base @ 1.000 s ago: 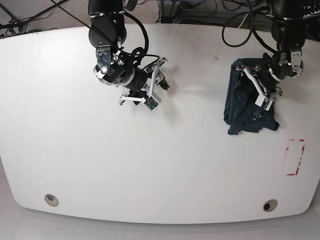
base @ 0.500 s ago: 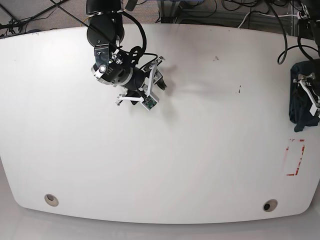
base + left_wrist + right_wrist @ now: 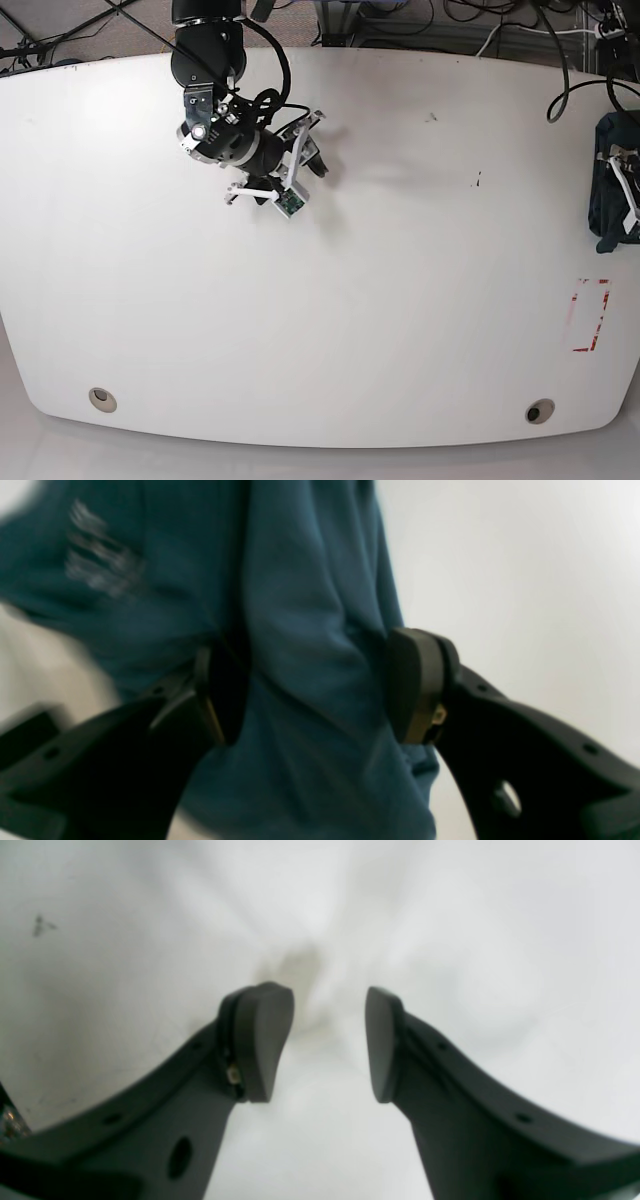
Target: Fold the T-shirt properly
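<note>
The dark teal T-shirt is bunched up, with a blurred white printed mark near its upper left edge. My left gripper is shut on a thick fold of it, one pad on each side of the cloth. In the base view the shirt sits at the table's far right edge with the left gripper on it, partly cut off by the frame. My right gripper is open and empty above bare white table; in the base view it is at the upper left.
A red rectangular outline is marked on the white table below the shirt. Two round holes sit near the front edge. Cables run behind the table's back edge.
The left gripper has dragged the bunched shirt from right of centre to the far right edge. The right arm has shifted slightly up and to the left.
</note>
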`<state>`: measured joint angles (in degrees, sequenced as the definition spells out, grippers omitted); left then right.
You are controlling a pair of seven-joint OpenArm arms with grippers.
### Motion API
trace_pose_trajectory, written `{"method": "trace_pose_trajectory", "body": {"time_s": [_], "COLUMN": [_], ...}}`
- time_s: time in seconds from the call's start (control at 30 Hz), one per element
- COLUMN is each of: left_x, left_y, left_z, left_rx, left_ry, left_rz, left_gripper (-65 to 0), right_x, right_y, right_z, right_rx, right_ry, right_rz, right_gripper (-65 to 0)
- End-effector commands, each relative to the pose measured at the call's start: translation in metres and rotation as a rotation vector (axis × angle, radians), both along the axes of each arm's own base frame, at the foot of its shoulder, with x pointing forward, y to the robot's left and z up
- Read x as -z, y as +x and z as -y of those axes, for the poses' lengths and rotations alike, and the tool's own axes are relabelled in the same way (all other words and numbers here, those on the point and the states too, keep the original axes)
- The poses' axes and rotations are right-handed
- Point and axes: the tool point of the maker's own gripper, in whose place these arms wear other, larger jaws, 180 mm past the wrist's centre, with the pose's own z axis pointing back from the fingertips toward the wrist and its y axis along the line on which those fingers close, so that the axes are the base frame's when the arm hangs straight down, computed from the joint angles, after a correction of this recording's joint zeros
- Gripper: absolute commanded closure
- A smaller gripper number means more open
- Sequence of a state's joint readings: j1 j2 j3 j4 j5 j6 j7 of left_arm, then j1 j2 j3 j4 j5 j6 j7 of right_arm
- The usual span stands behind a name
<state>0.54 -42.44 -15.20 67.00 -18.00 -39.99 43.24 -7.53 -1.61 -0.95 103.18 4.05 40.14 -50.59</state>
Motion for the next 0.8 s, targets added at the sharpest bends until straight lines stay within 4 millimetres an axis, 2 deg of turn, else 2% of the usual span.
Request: {"method": "trace_pose_trajectory", "body": {"time_s": [0.0, 0.2, 0.27, 0.33, 0.4, 0.5, 0.6, 0.67, 0.77], "left_x": [-0.047, -0.065, -0.072, -0.074, -0.072, -0.075, -0.066, -0.059, -0.049], "left_y": [0.028, 0.056, 0.065, 0.075, 0.08, 0.089, 0.083, 0.073, 0.061], "left_z": [0.008, 0.07, 0.098, 0.126, 0.14, 0.163, 0.183, 0.2, 0.216], "left_rx": [0.088, 0.188, 0.235, 0.215, 0.174, 0.118, 0.088, 0.074, 0.039], "left_ry": [0.064, 0.013, -0.007, -0.045, -0.065, -0.112, -0.165, -0.207, -0.255], "left_rz": [0.118, 0.273, 0.358, 0.481, 0.569, 0.739, 0.826, 0.865, 0.884], "left_gripper": [-39.0, -39.0, -39.0, -39.0, -39.0, -39.0, -39.0, -39.0, -39.0], "right_x": [-0.015, -0.028, -0.035, -0.037, -0.04, -0.041, -0.041, -0.037, -0.031], "right_y": [0.015, 0.026, 0.031, 0.034, 0.04, 0.047, 0.045, 0.038, 0.027], "right_z": [0.009, 0.006, 0.01, 0.024, 0.031, 0.054, 0.076, 0.097, 0.116], "right_rx": [0.038, 0.056, 0.103, 0.173, 0.225, 0.33, 0.401, 0.438, 0.475], "right_ry": [0.018, 0.084, 0.128, 0.165, 0.208, 0.26, 0.276, 0.249, 0.223], "right_rz": [0.06, 0.136, 0.181, 0.225, 0.265, 0.332, 0.374, 0.389, 0.398], "right_gripper": [-27.6, -27.6, -27.6, -27.6, -27.6, -27.6, -27.6, -27.6, -27.6]}}
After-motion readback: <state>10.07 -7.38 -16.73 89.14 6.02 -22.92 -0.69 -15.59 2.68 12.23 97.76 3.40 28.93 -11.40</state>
